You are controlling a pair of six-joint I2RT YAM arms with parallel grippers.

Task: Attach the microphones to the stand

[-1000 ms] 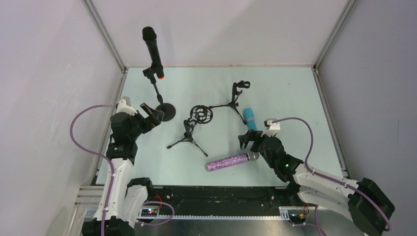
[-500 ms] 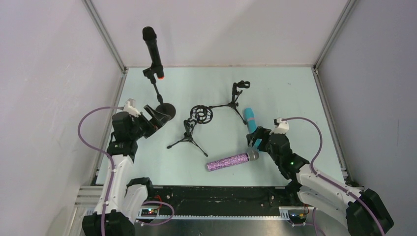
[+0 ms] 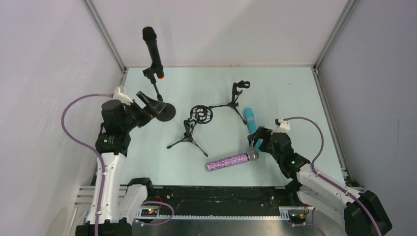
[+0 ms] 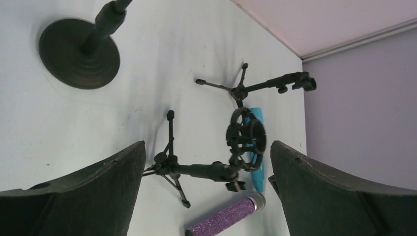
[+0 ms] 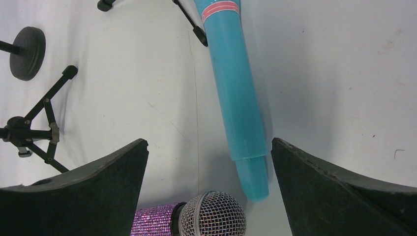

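Since a second ago the left gripper (image 3: 151, 104) has lifted leftward and the right gripper (image 5: 209, 143) has neared the blue microphone (image 5: 236, 98); both hold their jaws wide apart; we see the blue one's near end between the right fingers (image 5: 334, 191), its length running away over the pale table (image 3: 285, 93); farther off, the black microphone (image 3: 153, 51) stands upright in a stand (image 4: 78, 49).

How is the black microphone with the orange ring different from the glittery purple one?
The black microphone with the orange ring sits clipped in the round-base stand, head up; the glittery purple microphone lies flat on the table. The black one's head is black; the purple one's is silver mesh. Both are handheld stick microphones.
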